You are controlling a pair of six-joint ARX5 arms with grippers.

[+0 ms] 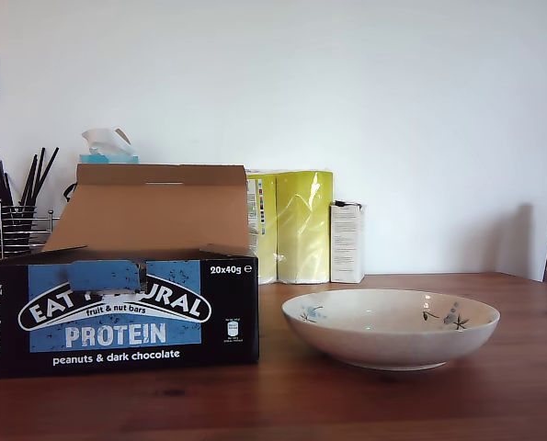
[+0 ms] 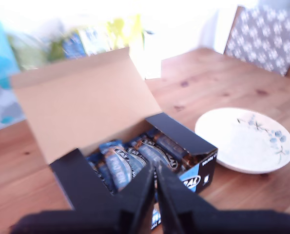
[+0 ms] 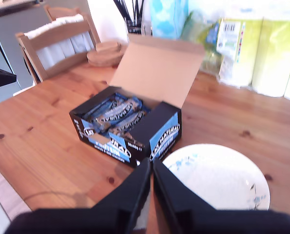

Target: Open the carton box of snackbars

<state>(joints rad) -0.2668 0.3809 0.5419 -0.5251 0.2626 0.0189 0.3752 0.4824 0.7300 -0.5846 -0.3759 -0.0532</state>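
The carton box of snackbars [image 1: 117,312] stands open on the wooden table, its plain brown lid [image 1: 158,207] tilted up and back. The black box shows a blue front panel with white "EAT NATURAL PROTEIN" lettering and "20x40g". Wrapped bars [image 2: 135,156] lie packed in rows inside. It sits just below and ahead of my first gripper [image 2: 155,204], and farther ahead of my second gripper [image 3: 152,195].

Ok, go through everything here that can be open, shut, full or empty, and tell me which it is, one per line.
Carton box of snackbars: open, lid folded back upright, wrapped bars inside.
Bowl: upright, empty.
Tissue box: a tissue sticking out of the top.
Utensil holder: holding dark utensils.
My first gripper: shut, holding nothing.
My second gripper: shut, holding nothing.
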